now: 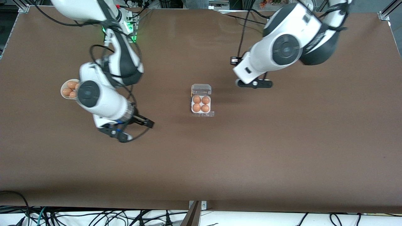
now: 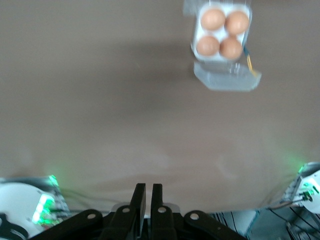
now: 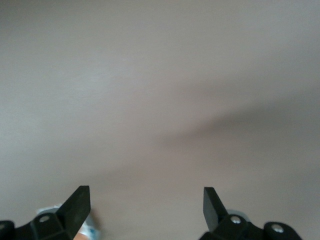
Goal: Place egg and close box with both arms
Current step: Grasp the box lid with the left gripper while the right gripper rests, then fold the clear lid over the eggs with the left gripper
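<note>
Sitting near the middle of the brown table (image 1: pixel 201 163), the box (image 1: pixel 201 100) lies open with four brown eggs (image 1: pixel 201 104) filling its cells; no label or writing can be read on it. Its clear lid (image 1: pixel 201 89) is folded back toward the robots' bases, so the open box runs lengthwise from the bases toward the front camera. The left gripper (image 2: pixel 148 197) hangs over bare table toward the left arm's end, fingers pressed together. The right gripper (image 3: pixel 146 202) hangs over bare table toward the right arm's end, fingers spread wide and empty. A white bowl (image 1: pixel 64 91) of eggs sits partly under the right arm.
</note>
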Available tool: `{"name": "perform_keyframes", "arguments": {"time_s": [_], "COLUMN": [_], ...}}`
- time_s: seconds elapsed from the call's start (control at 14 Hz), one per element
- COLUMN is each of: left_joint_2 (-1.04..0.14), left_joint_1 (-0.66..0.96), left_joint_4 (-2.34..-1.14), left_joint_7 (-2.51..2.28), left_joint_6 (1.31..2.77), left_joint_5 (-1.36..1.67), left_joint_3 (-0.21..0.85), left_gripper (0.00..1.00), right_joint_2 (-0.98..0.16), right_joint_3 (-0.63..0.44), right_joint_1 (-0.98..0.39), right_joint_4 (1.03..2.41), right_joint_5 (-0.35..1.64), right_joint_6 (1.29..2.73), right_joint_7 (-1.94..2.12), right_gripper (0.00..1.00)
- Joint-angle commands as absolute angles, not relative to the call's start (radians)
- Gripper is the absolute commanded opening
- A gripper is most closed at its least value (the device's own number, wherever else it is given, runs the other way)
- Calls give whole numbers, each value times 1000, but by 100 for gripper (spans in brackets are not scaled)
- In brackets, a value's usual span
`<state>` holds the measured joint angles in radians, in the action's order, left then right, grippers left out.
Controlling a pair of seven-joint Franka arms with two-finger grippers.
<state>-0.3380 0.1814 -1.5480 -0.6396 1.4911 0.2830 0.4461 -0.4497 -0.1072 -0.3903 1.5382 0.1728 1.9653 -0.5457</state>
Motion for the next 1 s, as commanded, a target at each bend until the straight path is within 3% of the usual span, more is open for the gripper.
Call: {"name": "perform_keyframes", "arguments": {"time_s": [0.0,0.43,0.64,0.93], "left_joint_2": [-428,-606,-663,-702], "left_joint_1": [205,346,393,410], "left_joint_4": [-1519,-1488,-1488,-1488], "left_joint_7": [-673,-729,-764,-798], "left_joint_6": [1473,1563,1686,1775], "left_joint_5": [354,345,315,261], "left_joint_3": [445,437,434,434], "left_gripper": [5,5,5,5], "right_joint_2": [-232,-2,23,34], "right_joint_3": [-61,-57,-54,12], "right_joint_1": [-278,-88,-28,72], "right_joint_4": [1758,1775,1663,1643], "right_joint_5": [105,-37,-41,-26], "right_joint_6": [1971,1766,1611,1609], "right_joint_7": [-355,-34,-44,-54], "right_gripper": [100,100,100,100]}}
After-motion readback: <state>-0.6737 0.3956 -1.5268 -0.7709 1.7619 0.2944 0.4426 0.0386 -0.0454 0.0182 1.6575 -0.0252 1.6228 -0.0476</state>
